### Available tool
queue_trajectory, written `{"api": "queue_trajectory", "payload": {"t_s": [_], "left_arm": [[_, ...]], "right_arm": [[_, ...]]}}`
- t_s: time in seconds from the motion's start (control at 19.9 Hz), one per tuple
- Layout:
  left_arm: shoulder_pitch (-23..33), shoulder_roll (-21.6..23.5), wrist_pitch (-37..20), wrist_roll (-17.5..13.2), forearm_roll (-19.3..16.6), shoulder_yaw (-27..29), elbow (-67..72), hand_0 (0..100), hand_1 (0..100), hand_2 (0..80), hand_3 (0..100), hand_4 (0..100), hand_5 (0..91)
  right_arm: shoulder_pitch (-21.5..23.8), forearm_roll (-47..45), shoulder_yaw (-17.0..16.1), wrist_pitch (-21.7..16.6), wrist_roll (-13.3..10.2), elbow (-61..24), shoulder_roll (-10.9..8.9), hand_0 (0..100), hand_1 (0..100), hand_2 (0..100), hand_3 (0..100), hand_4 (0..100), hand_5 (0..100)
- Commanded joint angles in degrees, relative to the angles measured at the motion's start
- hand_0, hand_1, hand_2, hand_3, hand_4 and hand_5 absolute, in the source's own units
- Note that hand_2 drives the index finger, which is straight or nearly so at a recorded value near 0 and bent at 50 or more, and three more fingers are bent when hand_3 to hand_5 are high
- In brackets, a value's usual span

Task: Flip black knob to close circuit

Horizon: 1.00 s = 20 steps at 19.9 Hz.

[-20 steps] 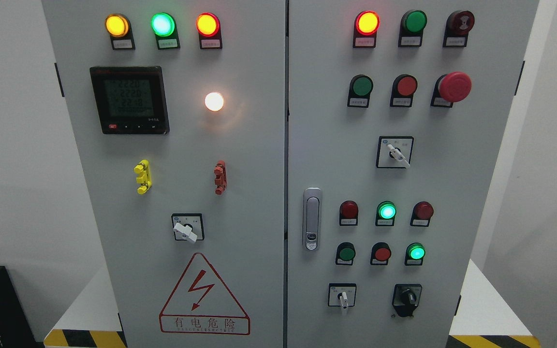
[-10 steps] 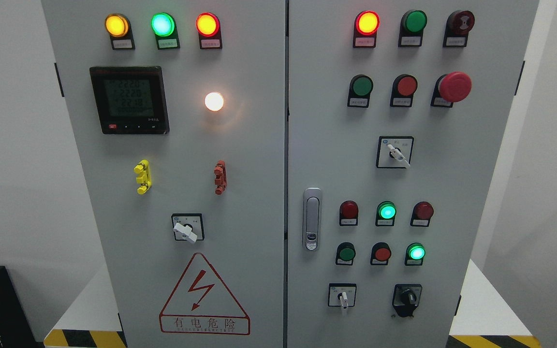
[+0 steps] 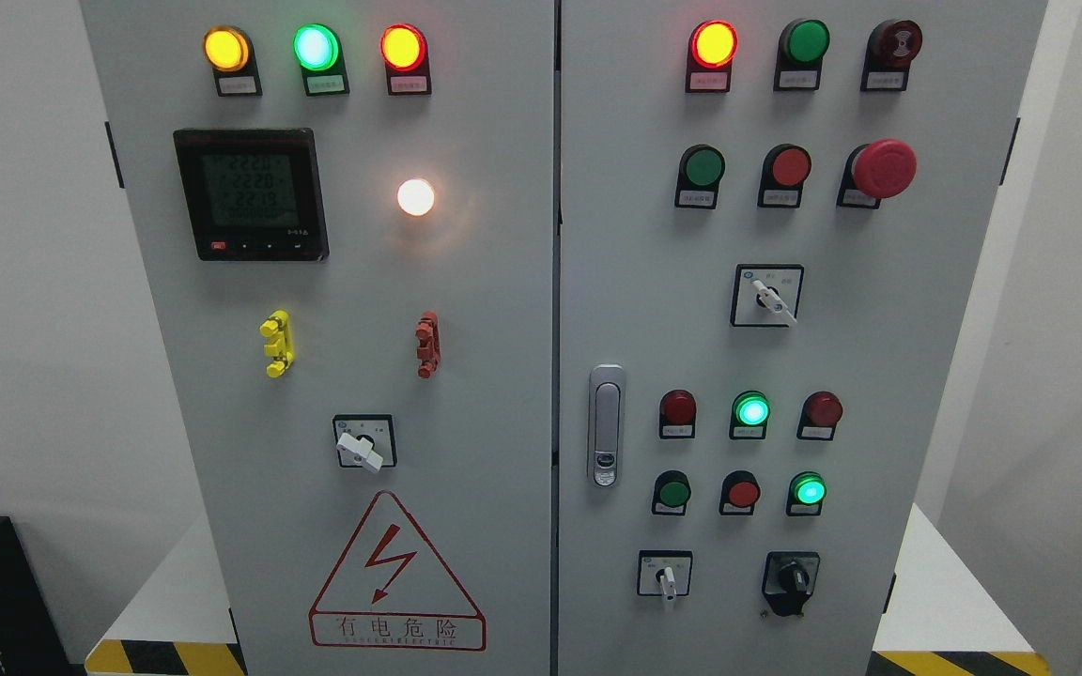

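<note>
small black plastic rotary knob (image 3: 793, 578) on a black square plate, low on the right door of the smooth grey metal cabinet (image 3: 503, 310), under a glowing round green lamp (image 3: 809, 490), neither robot hand in shot so can't tell their state

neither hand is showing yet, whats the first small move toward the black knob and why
Probably raise the right robot hand toward the black knob at the right door's lower right. No hand is in view, the knob sits untouched, right of the white-handled switch.
</note>
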Motion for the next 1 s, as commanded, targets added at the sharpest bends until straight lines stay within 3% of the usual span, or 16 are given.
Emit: {"api": "queue_trajectory", "payload": {"t_s": [0.0,0.2,0.45,0.55,0.95], "left_arm": [[0.0,0.0,0.0,0.0,-1.2,-1.2,1.2,12,56,0.0,0,0,0.0],[0.0,0.0,-0.1,0.0,-1.2,-1.1,1.2,12,56,0.0,0,0,0.0],[0.0,0.0,0.0,0.0,-1.2,-1.1,1.2,12,56,0.0,0,0,0.0],[0.0,0.0,0.0,0.0,-1.2,-1.1,1.2,12,56,0.0,0,0,0.0],[0.0,0.0,-0.1,0.0,-1.2,-1.1,1.2,12,56,0.0,0,0,0.0]], "right_arm": [[1.8,8.9,-2.0,1.8,-0.6,-21.4,0.18,0,7,77,91,70,70],[1.7,11.0,-2.9,1.9,-0.7,-26.8,0.35,0,7,78,93,73,73],[1.9,17.5,-6.7,2.2,-0.6,-35.4,0.79,0,8,79,93,74,76],[1.9,21.3,-8.9,2.2,-0.3,-39.0,2.45,0,8,79,93,76,79],[2.2,27.6,-9.9,2.9,-0.4,-50.4,4.31,0,10,78,94,77,79]]}}
